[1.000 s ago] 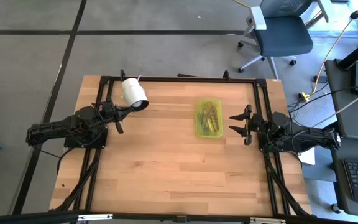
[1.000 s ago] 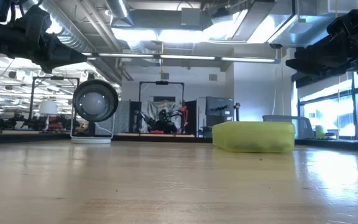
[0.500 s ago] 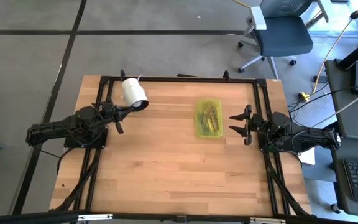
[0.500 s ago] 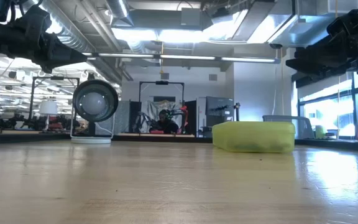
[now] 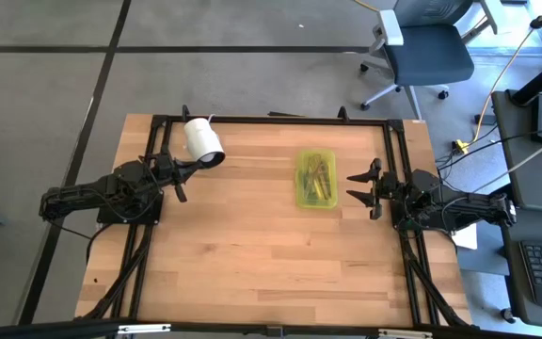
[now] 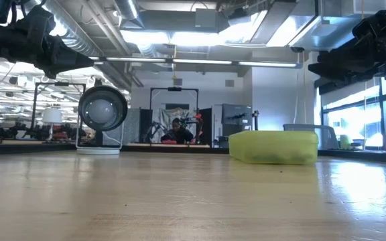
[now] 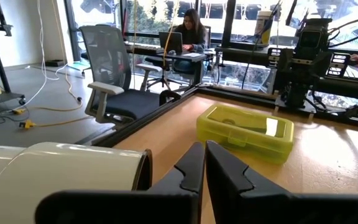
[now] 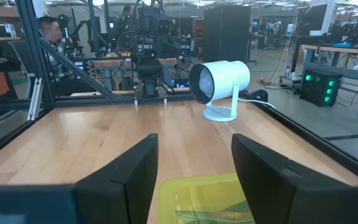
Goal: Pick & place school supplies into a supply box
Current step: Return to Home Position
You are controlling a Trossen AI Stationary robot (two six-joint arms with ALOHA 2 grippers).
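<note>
The supply box (image 5: pixel 315 179), a closed translucent yellow-green case, lies flat on the wooden table right of centre; it also shows as box (image 6: pixel 273 147), box (image 7: pixel 245 132) and box (image 8: pixel 207 200). Pencils and pens (image 5: pixel 317 176) show through its lid. My left gripper (image 5: pixel 179 180) hovers shut at the table's left side, pointing level toward the box (image 7: pixel 202 167). My right gripper (image 5: pixel 362 187) hovers open at the right side, just right of the box, its fingers (image 8: pixel 263 165) level and apart just short of the box's near end.
A white cylinder on a stand (image 5: pixel 202 139) with a cable sits at the far left of the table, close to my left gripper. A black frame (image 5: pixel 271 120) rims the table. An office chair (image 5: pixel 420 52) and people at desks are beyond it.
</note>
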